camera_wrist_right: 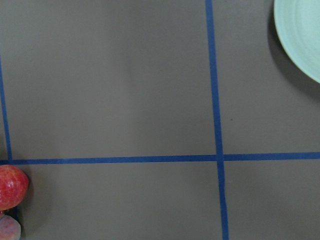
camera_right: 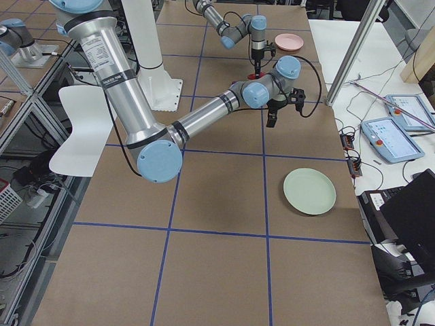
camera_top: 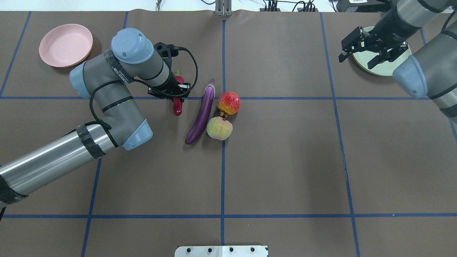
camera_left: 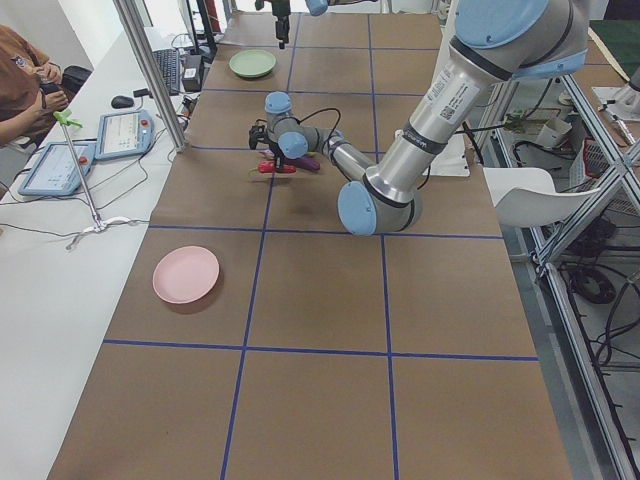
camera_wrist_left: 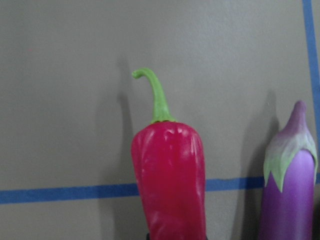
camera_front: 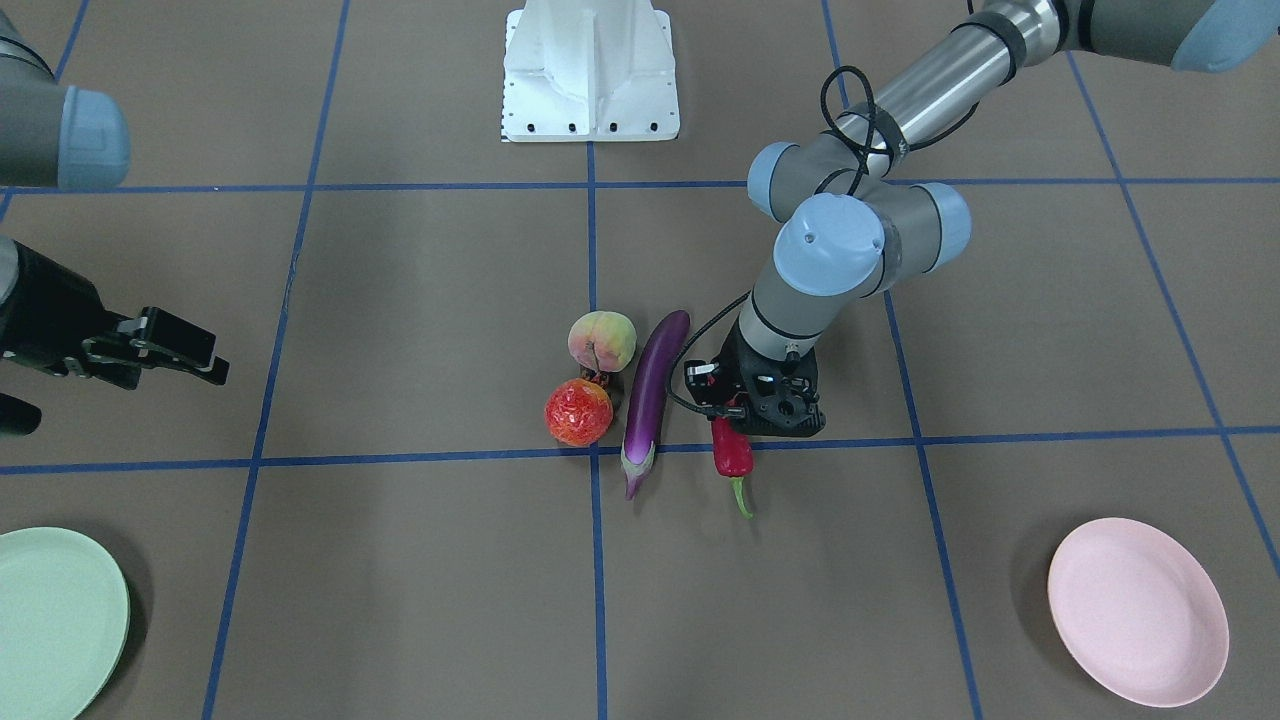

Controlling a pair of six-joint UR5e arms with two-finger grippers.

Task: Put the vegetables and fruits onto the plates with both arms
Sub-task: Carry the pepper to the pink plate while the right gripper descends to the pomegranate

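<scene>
Brown table (camera_front: 400, 300) with blue grid lines (camera_front: 594, 250) bears eggplant (camera_front: 652, 395), peach (camera_front: 602, 341), red-orange fruit (camera_front: 578, 412), pink plate (camera_front: 1137, 611), green plate (camera_front: 55, 620)

eggplant (camera_front: 650, 400) purple | chili (camera_front: 731, 455) red — green stem | mint plate (camera_front: 50, 620) | pink plate (camera_front: 1135, 610)

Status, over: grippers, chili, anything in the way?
Left gripper over chili, grip unconfirmed. Right gripper open, empty, raised. Green plate, pink plate bare. Eggplant close beside chili, apart.
</scene>
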